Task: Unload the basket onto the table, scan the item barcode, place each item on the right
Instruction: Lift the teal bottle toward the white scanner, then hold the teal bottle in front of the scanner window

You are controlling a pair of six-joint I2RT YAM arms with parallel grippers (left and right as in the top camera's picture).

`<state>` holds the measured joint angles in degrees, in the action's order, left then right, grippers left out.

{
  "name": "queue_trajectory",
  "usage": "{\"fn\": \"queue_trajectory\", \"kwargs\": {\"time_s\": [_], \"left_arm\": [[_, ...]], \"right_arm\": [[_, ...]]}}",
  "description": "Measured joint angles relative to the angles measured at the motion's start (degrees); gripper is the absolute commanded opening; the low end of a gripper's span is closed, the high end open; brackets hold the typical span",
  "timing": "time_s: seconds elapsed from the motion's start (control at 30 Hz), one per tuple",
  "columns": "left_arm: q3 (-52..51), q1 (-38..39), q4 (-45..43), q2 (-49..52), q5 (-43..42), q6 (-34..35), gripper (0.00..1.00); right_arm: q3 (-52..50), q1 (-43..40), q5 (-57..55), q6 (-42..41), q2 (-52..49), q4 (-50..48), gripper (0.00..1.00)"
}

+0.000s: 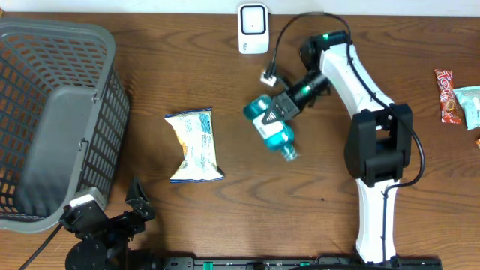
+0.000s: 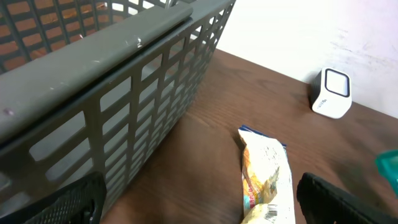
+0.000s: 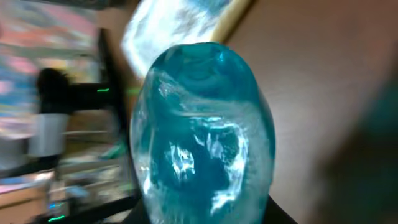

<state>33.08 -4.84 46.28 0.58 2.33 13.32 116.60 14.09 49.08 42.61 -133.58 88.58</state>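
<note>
- One bottle point(image 1: 279, 139) – translucent teal plastic, glossy and rounded. It is held aslant in the overhead view, right of centre above the tabletop point(image 1: 187, 67), below the scanner and apart from it. It is lifted clear of the wood.
- In the right wrist view the bottle point(image 3: 205, 137) fills the middle of the frame, with bright highlights on its curved skin.
- Two arms, two grippers. The right gripper point(image 1: 271, 114) is closed around the bottle's body and has hold of it. The left gripper point(image 2: 199, 211) is spread wide with nothing between its dark fingers point(image 2: 62, 202).
- One scanner point(image 1: 253, 28) – a small white box with rounded corners and a dark-rimmed window, at the far edge of the tabletop.
- One snack bag point(image 1: 195, 146), a crinkled pillow pack in white, yellow and blue, lying flat to the left of the bottle. We see a barcode at its near end in the left wrist view.
- One basket point(image 1: 52, 37), grey plastic with lattice walls and a thick rim, at the left edge.
- Two small packets at the far right: one red point(image 1: 447, 96), one pale teal point(image 1: 469, 105), just beside each other.
</note>
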Motion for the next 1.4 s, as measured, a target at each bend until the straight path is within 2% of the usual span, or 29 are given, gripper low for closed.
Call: {"fn": "queue_trajectory", "kwargs": {"time_s": [0.17, 0.37, 0.4, 0.53, 0.83, 1.07, 1.2, 1.4], "left_arm": [[0.0, 0.0, 0.02, 0.0, 0.0, 0.0, 0.98], [0.0, 0.0, 0.02, 0.0, 0.0, 0.0, 0.98], [0.0, 0.0, 0.0, 0.0, 0.0, 0.0, 0.98], [0.0, 0.0, 0.02, 0.0, 0.0, 0.0, 0.98], [0.0, 0.0, 0.02, 0.0, 0.0, 0.0, 0.98], [0.0, 0.0, 0.0, 0.0, 0.0, 0.0, 0.98], [0.0, 0.0, 0.02, 0.0, 0.0, 0.0, 0.98], [0.0, 0.0, 0.02, 0.0, 0.0, 0.0, 0.98]], "right_arm": [[7.04, 1.2, -13.49, -5.99, 0.0, -13.9, 0.01], [7.74, 4.68, -34.47, -9.03, 0.0, -31.26, 0.01], [7.74, 6.12, -40.44, -9.2, -0.02, -36.76, 0.01], [7.78, 9.29, -49.51, -8.55, -0.02, -44.94, 0.01], [7.78, 11.37, -61.51, -4.46, -0.59, -62.6, 0.01], [7.85, 11.5, -69.05, 1.97, -6.1, -76.43, 0.01], [7.82, 11.76, -71.45, 5.57, -9.29, -79.84, 0.01], [7.98, 12.35, -77.13, 6.67, -10.27, -80.28, 0.01]]}}
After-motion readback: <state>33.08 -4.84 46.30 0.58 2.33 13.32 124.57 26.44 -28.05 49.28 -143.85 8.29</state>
